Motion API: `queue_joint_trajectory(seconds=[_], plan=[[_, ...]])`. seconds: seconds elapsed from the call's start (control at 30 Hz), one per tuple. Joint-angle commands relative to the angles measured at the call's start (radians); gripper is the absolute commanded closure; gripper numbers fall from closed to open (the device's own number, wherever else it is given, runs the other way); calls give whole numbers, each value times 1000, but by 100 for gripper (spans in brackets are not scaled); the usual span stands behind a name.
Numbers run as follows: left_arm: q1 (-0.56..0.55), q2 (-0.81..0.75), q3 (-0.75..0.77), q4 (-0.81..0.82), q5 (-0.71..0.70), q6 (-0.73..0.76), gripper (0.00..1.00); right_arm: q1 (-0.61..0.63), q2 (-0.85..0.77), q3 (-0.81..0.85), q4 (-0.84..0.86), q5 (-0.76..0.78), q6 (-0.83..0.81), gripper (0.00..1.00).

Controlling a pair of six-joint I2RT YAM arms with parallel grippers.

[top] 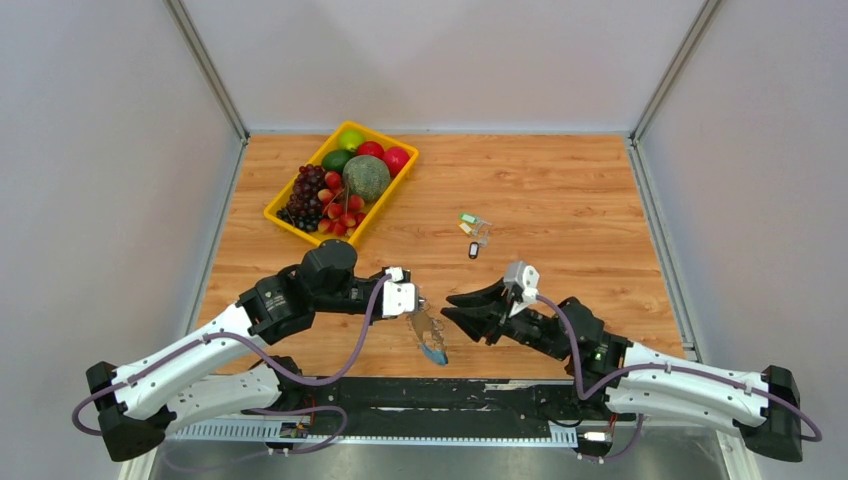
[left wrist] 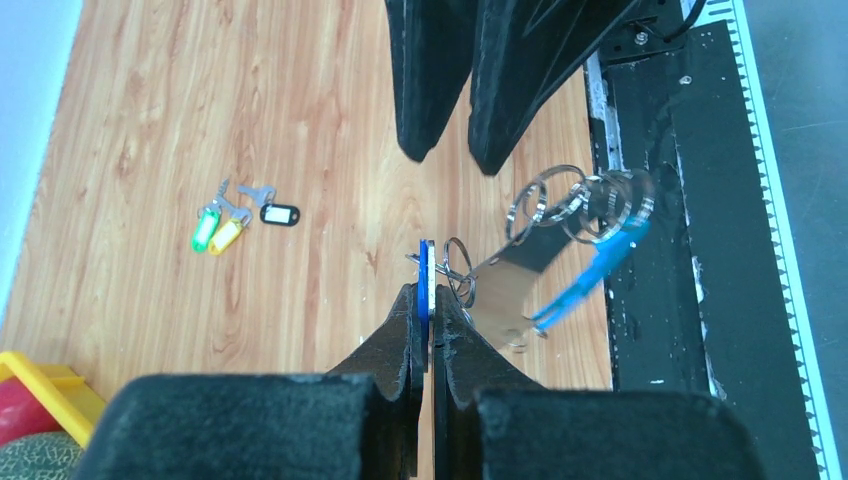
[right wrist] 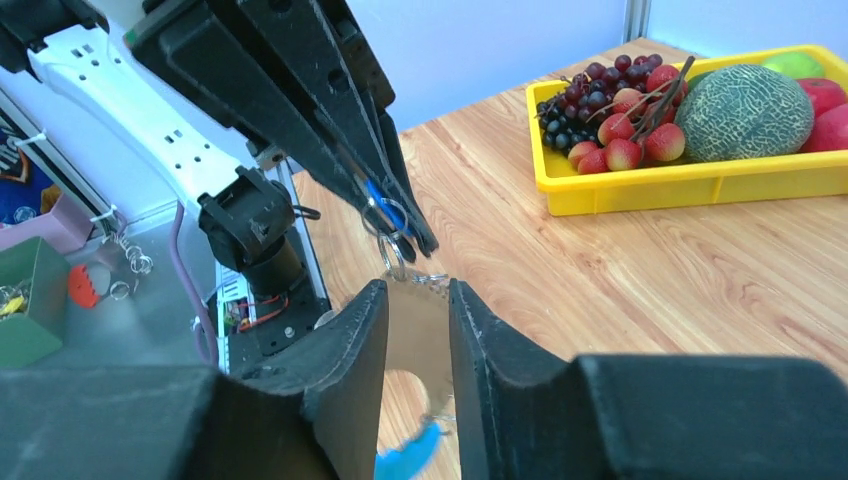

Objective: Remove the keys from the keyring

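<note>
A black rail (top: pixel 440 392) runs along the near edge of the table (top: pixel 560 190), at the bottom of the overhead view. Just above it, low centre, the left gripper (left wrist: pixel 426 300) is pinched tight on the blue-tagged key (left wrist: pixel 425 268), which is seen edge-on. The keyring (left wrist: pixel 582 200) hangs from that key over the bare wood, short of the rail, with its bright blue section (left wrist: pixel 588 278) lowest. Its linked rings overlap too much to count. The right gripper (top: pixel 446 307) faces it from the right, jaws apart and gripping nothing. Its wrist view shows the ring's metal in the gap, but whether they touch is unclear. Bare wood lies beyond both grippers. At mid-frame three loose keys (top: pixel 471 233) lie close together, tagged green, yellow and black, making four keys in all. To their right the wood runs bare to the side wall (top: pixel 760 200). At upper left one yellow tray (top: pixel 283 214) sits near the table's left edge, its fruit (top: pixel 366 177) piled and overlapping.
</note>
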Motion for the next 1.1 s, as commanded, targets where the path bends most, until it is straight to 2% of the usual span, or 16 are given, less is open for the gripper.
queue_joint_trajectory(seconds=[0.0, 0.2, 0.6, 1.07], plan=[[-1, -9, 17, 66, 40, 2, 100, 6, -111, -88, 40, -16, -36, 67], [0, -6, 14, 70, 73, 7, 100, 6, -164, -167, 163, -23, -66, 66], [-1, -5, 9, 72, 87, 14, 100, 7, 80, -135, 394, -111, -124, 66], [-1, 0, 7, 76, 123, 16, 100, 6, 100, -119, 445, -166, -151, 63]])
